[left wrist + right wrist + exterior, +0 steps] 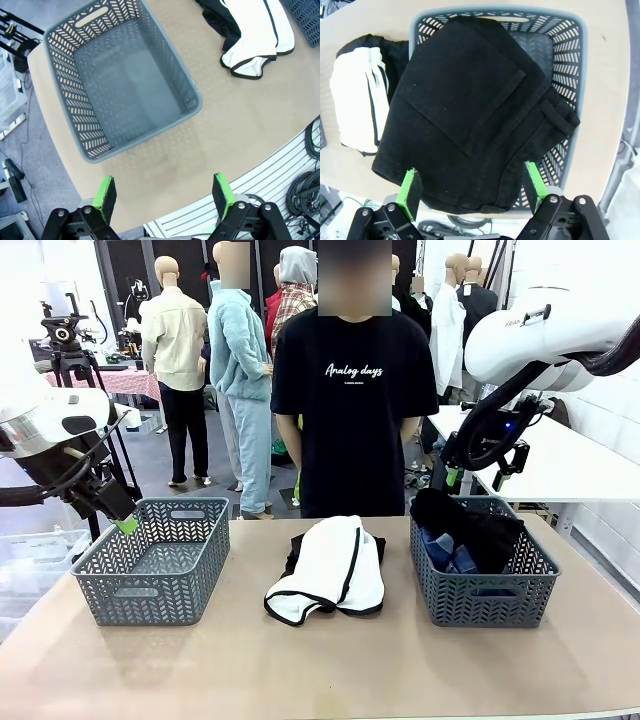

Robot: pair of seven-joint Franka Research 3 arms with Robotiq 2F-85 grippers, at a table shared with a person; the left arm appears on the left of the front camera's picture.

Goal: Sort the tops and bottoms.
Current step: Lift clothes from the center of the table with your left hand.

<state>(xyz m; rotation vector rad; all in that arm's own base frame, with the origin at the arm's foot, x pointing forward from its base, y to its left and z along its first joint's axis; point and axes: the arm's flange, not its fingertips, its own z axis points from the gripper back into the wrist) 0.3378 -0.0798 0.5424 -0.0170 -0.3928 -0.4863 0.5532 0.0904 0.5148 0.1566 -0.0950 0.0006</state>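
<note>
Front view gives me my left gripper (127, 525) hanging just off the outer far corner of the left grey basket (150, 585), clear of its rim, and my right gripper (480, 475) raised above the far edge of the right grey basket (480, 595), with a person (350, 410) standing across the table (300, 670). Through the left wrist camera I see the left gripper (165, 192) with its green pads (105, 195) spread wide and nothing between them; the left basket (65, 100) lies straight ahead of the fingers, and the white piece with black edging (255, 35) sits well beyond it on the bare tabletop (250, 125), resting on a black piece (220, 20). Through the right wrist camera the right gripper (472, 187) is likewise spread apart and grips nothing. Directly below it a second black piece (470, 110) is draped over the right basket (570, 30), covering most of the opening and overhanging the rim on the side toward the white piece (355, 100). From the front that black piece (470, 525) is heaped in the basket beneath the gripper, apart from the fingers, with the blue denim piece (450, 555) tucked under it. The white piece (335, 565) lies between the two baskets, well away from both grippers, with the first black piece (296, 552) showing at its edges.
</note>
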